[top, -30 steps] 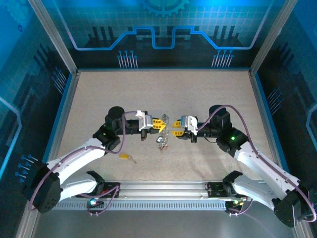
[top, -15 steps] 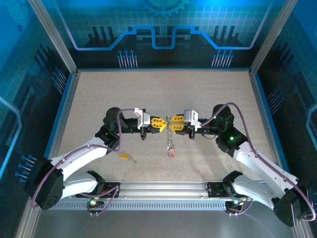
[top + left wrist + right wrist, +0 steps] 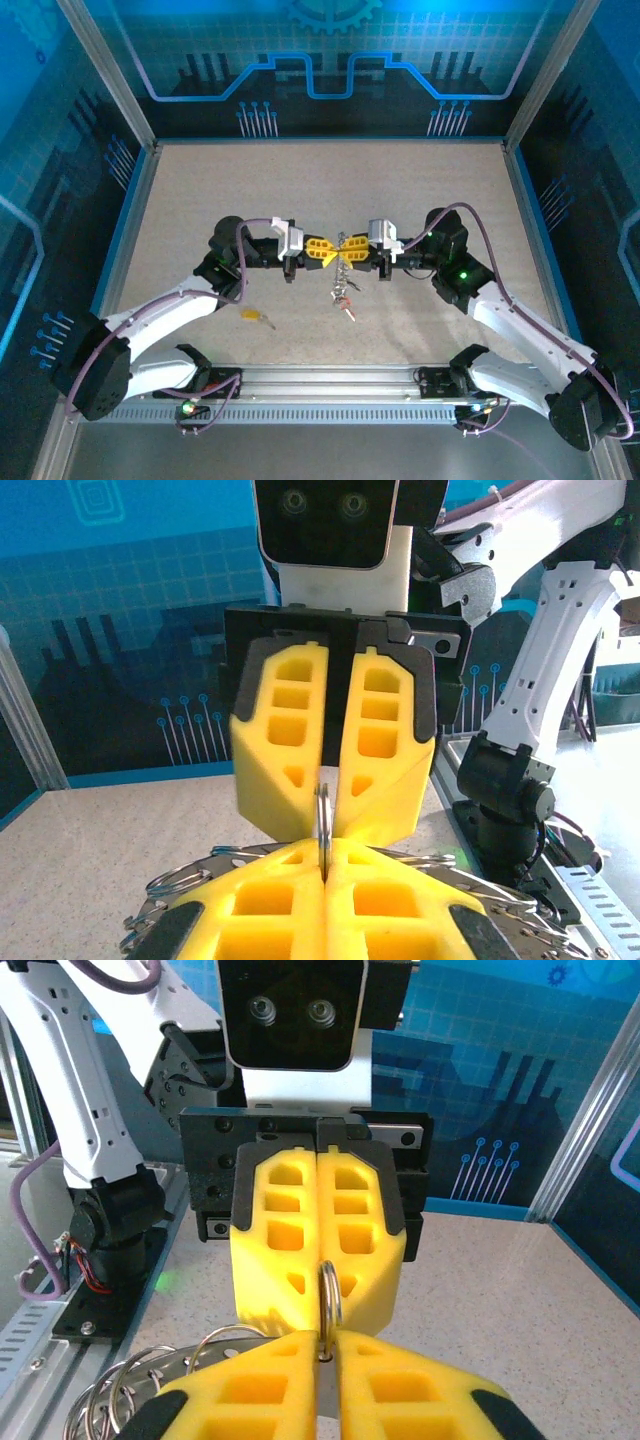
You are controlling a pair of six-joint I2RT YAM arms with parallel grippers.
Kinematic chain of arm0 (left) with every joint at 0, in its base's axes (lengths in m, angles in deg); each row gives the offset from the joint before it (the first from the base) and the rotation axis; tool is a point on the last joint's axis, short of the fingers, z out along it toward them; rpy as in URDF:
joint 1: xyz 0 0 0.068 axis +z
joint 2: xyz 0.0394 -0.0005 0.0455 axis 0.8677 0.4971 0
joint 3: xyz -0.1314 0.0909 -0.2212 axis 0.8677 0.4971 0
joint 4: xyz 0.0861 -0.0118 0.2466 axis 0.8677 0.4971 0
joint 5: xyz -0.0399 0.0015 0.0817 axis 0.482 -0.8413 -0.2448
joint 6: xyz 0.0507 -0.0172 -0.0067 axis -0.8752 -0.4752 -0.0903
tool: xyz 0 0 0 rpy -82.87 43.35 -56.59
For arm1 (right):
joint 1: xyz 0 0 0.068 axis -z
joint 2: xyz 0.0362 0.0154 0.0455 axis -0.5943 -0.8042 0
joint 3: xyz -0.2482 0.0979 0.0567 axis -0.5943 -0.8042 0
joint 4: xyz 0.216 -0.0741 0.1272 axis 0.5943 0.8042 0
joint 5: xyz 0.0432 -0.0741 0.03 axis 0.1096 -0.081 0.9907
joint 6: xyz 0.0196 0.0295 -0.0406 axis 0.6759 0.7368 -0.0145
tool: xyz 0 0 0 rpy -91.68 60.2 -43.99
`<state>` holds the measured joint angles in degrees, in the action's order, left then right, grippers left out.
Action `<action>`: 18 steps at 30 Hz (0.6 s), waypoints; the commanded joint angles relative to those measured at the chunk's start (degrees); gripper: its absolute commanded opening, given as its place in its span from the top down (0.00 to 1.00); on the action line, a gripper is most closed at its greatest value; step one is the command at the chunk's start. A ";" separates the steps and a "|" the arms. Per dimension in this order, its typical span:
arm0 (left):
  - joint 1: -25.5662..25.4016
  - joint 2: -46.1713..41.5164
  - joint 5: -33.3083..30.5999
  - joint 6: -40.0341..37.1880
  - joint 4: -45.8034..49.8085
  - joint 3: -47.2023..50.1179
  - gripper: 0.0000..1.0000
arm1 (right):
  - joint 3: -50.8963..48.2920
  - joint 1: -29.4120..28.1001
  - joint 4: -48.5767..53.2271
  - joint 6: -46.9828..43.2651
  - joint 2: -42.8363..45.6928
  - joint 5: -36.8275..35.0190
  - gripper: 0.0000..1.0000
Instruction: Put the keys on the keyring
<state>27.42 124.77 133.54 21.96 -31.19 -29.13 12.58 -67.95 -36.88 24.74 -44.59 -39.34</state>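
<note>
Facing tip to tip, left hand [image 3: 331, 249] and right hand [image 3: 351, 250] level, left clamped on keyring [image 3: 322, 820], right still closing.

Centre blocked, upper table [image 3: 330, 180] open
Left fingers [image 3: 320, 247] and right fingers [image 3: 358, 248] meet mid-frame on the keyring [image 3: 343, 262], keys [image 3: 345, 302] dangling below; a yellow key [image 3: 255, 317] lies lower left.

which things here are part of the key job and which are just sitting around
Part of the job:
- keyring, between left hand and right hand, left shut on it, right still closing
- red key, in the cluster under the ring
- yellow key, loose on the table

Just there:
- mounting rail at the near edge
- blue circuit-print walls
</note>
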 commanded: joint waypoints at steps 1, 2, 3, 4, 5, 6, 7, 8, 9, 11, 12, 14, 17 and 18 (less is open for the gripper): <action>-0.79 0.72 1.76 0.61 -3.87 -1.32 1.00 | 1.42 0.04 -1.20 -0.05 -0.49 0.09 0.94; -0.88 0.89 1.59 0.52 -3.78 -1.36 1.00 | 1.46 -0.06 -1.17 -0.29 -0.40 -0.44 0.95; -0.92 1.03 1.42 0.21 -3.50 -1.37 1.00 | 1.48 -0.15 -1.26 -0.44 -0.21 -0.92 0.97; -0.93 1.04 1.37 -0.11 -2.90 -1.37 1.00 | 1.51 -0.17 -1.24 -0.67 -0.14 -1.25 0.99; -1.03 1.01 1.19 -0.82 -1.80 -1.45 1.00 | 1.68 -0.23 -0.90 -0.86 0.02 -1.73 1.00; -1.05 0.79 1.01 -1.73 -0.38 -1.50 0.98 | 1.93 -0.28 -0.13 -1.40 0.12 -1.90 1.00; -1.06 0.46 0.75 -2.99 1.50 -1.69 0.97 | 2.13 -0.32 0.65 -1.76 0.26 -2.16 1.00; -1.04 -0.13 0.10 -4.78 4.05 -1.88 0.92 | 2.46 -0.33 1.98 -2.14 0.35 -2.48 1.00; -1.05 -0.80 -0.62 -6.32 6.64 -2.22 0.85 | 3.01 -0.33 3.59 -2.61 0.47 -2.82 1.00; -1.06 -2.05 -2.24 -8.81 11.14 -2.89 0.71 | 3.24 -0.33 5.54 -3.96 0.69 -3.03 1.00; -0.99 -2.63 -2.71 -10.29 13.21 -3.18 0.70 | 3.05 -0.32 6.02 -4.22 0.85 -3.47 1.00; -1.05 -3.61 -3.08 -12.98 17.21 -3.97 0.70 | 2.87 -0.25 6.78 -4.59 1.00 -3.93 1.00; -1.06 -4.06 -3.62 -15.42 22.62 -5.76 0.76 | 3.15 -0.33 8.30 -5.30 0.75 -3.81 1.00; -1.06 -4.06 -3.74 -15.72 23.58 -6.16 0.79 | 3.09 -0.40 8.60 -5.56 0.66 -3.95 1.00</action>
<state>26.70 122.02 130.50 11.04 -14.19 -32.56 13.17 -67.97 -29.60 20.85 -44.57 -42.99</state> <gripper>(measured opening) 0.225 0.048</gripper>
